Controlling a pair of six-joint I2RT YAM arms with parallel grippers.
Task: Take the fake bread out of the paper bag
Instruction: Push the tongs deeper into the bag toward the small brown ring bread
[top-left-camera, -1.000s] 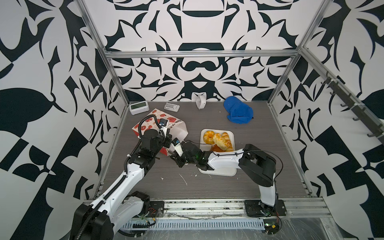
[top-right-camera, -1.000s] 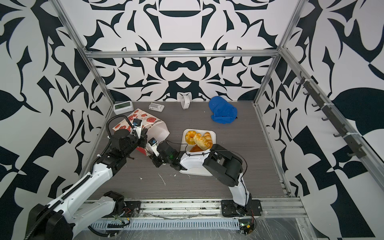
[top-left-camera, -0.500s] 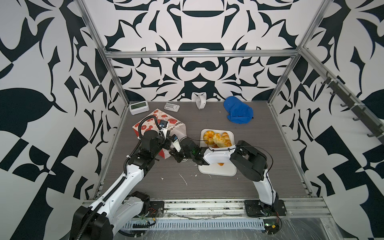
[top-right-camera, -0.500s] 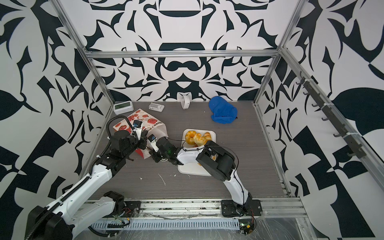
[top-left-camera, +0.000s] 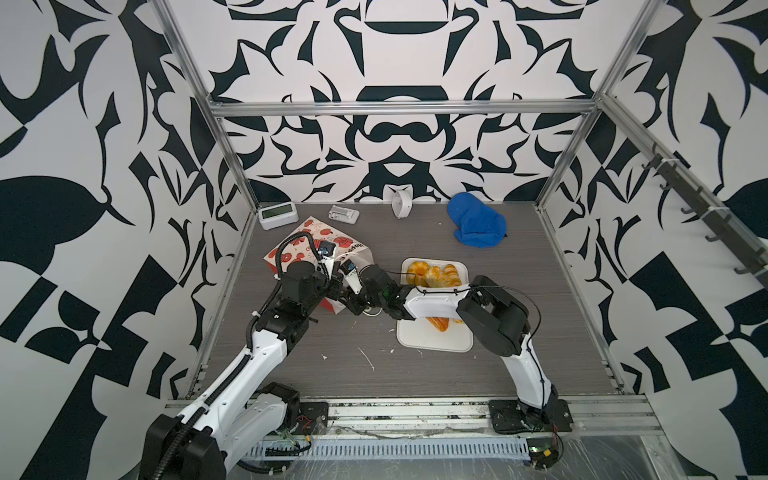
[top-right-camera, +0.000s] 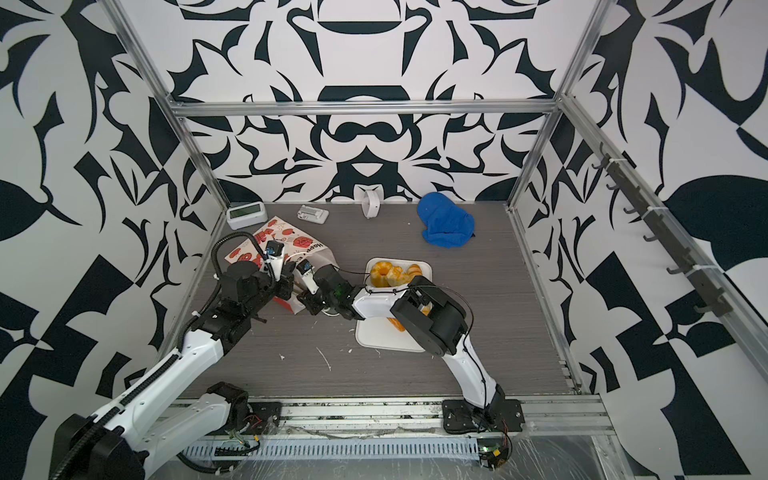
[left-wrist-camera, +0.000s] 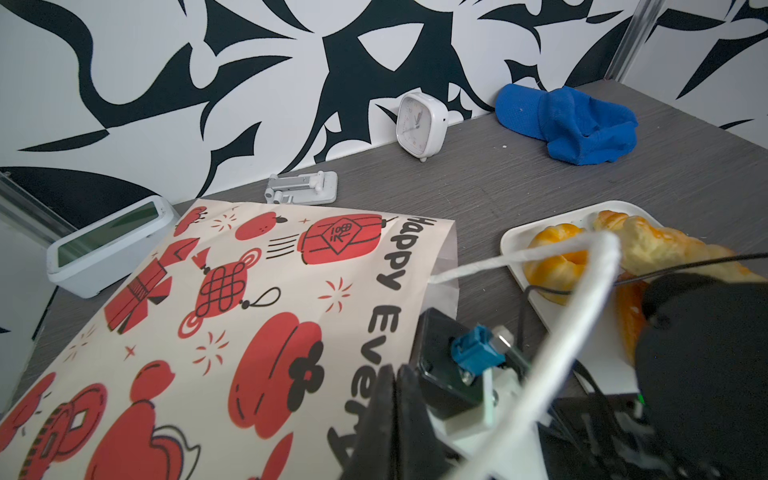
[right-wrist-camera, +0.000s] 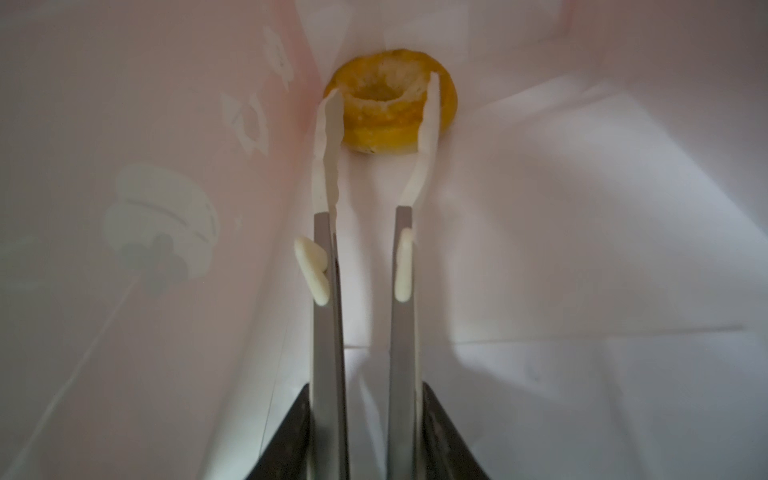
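The red-and-white paper bag (top-left-camera: 309, 241) (left-wrist-camera: 232, 307) lies on its side at the back left of the table. My left gripper (left-wrist-camera: 395, 386) (top-left-camera: 332, 284) is shut on the upper edge of its mouth, with the white cord handle (left-wrist-camera: 590, 291) looping past. My right gripper (right-wrist-camera: 382, 93) (top-left-camera: 348, 296) reaches inside the bag and is open, its long tips on either side of a golden ring of fake bread (right-wrist-camera: 386, 129) at the bag's far end. More fake bread (top-left-camera: 434, 275) (left-wrist-camera: 557, 259) lies on the white tray (top-left-camera: 432, 341).
Along the back wall stand a digital clock (top-left-camera: 277, 215), a phone stand (top-left-camera: 343, 215) and a small white alarm clock (top-left-camera: 401, 203). A blue cap (top-left-camera: 476, 224) lies at the back right. My right forearm (top-left-camera: 436, 305) crosses over the tray.
My right gripper has moved further into the bag and its jaws have come apart. The left gripper has kept its hold at the mouth.
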